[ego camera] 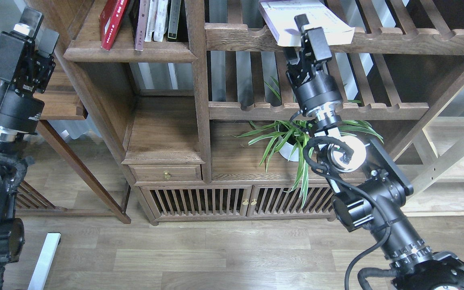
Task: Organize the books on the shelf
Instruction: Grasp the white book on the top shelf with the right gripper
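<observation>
I count one white-covered book [308, 20] lying on the far right rack. On the solid shelf [131, 52] at far left stand about six more: one bright red book [111, 22], one dark maroon book [140, 24], and what look like two thin white volumes [156, 20] and one dark volume [174, 20]; the packed spines keep me from an exact count. There are two slatted racks [377, 40], one potted plant [292, 145], one drawer [166, 173], two slatted doors [195, 201] and three brass knobs [166, 175]. I have two grippers: left gripper [38, 26] and right gripper [302, 22].

Right gripper [302, 30] raised high (fingers closed); left gripper [34, 26] upright, idle.
</observation>
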`<state>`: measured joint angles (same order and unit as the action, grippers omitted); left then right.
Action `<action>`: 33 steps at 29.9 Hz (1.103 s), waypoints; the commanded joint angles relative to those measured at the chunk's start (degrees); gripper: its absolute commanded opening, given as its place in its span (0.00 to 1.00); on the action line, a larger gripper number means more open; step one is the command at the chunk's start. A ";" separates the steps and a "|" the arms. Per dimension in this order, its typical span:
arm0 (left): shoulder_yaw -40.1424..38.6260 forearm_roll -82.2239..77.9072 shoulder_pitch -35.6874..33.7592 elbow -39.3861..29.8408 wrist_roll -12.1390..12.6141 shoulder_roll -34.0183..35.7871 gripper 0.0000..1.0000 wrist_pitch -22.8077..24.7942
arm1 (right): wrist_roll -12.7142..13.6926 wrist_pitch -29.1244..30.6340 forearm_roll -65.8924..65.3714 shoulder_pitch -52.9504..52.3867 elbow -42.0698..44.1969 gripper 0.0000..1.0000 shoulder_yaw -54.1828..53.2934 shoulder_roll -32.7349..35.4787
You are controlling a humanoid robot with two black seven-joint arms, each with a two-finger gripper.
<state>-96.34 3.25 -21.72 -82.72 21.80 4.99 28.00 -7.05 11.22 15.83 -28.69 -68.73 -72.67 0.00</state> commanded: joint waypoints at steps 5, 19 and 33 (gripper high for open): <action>0.36 0.00 -0.07 -0.51 0.00 0.02 0.98 0.00 | 0.11 -0.41 0.25 -0.93 -0.01 0.96 -0.98 0.00; 0.45 0.00 -1.13 -0.33 0.18 0.73 0.98 0.00 | 0.28 -2.61 1.05 -0.57 0.00 0.05 -4.59 2.46; 0.80 0.09 -1.13 -0.51 0.18 0.73 0.98 0.00 | 0.11 2.75 1.05 -1.19 -0.79 0.04 -5.55 6.76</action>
<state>-95.54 3.32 -22.93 -83.20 22.07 5.74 28.00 -6.88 11.83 16.87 -29.86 -69.25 -77.42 5.74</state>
